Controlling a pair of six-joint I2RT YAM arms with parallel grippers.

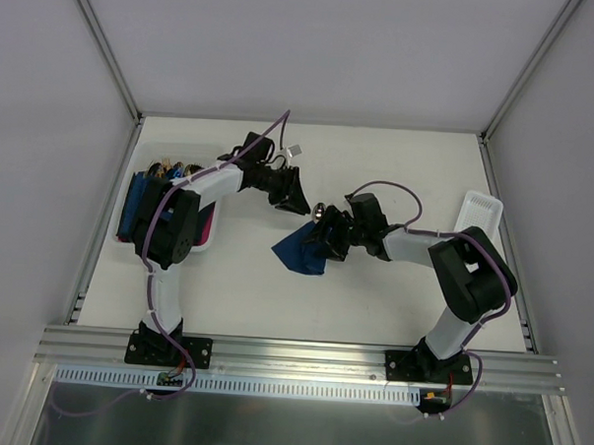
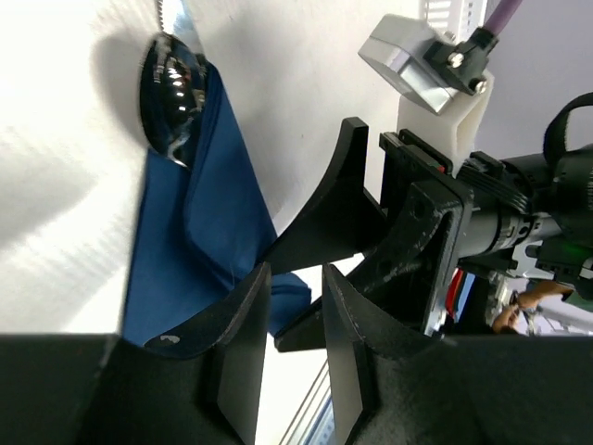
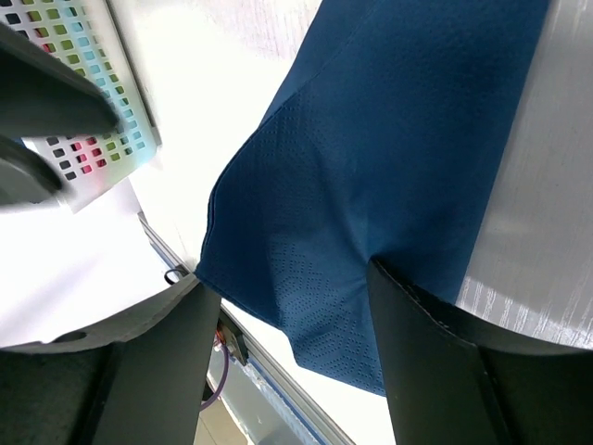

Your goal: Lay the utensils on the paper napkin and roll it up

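On the table [image 1: 378,167], the napkin [image 1: 298,254] is shown loosely folded near the centre. The right gripper [image 3: 292,357] is held over its edge, jaws wide apart. The left gripper [image 2: 295,311] is set just beside it, jaws narrowly parted, nothing clamped. The bowl of a spoon [image 2: 171,93] is seen, at the napkin's far end, the handle pointing away from the napkin.

The top view looks steeply down from above and behind the robot and takes in the whole bench [image 1: 378,177]. The left wrist view looks past the left gripper [image 2: 295,278], close to the surface. The right wrist view looks past the right gripper [image 3: 287,278] and sits closer still. All three views share the paper napkin [image 1: 298,254].
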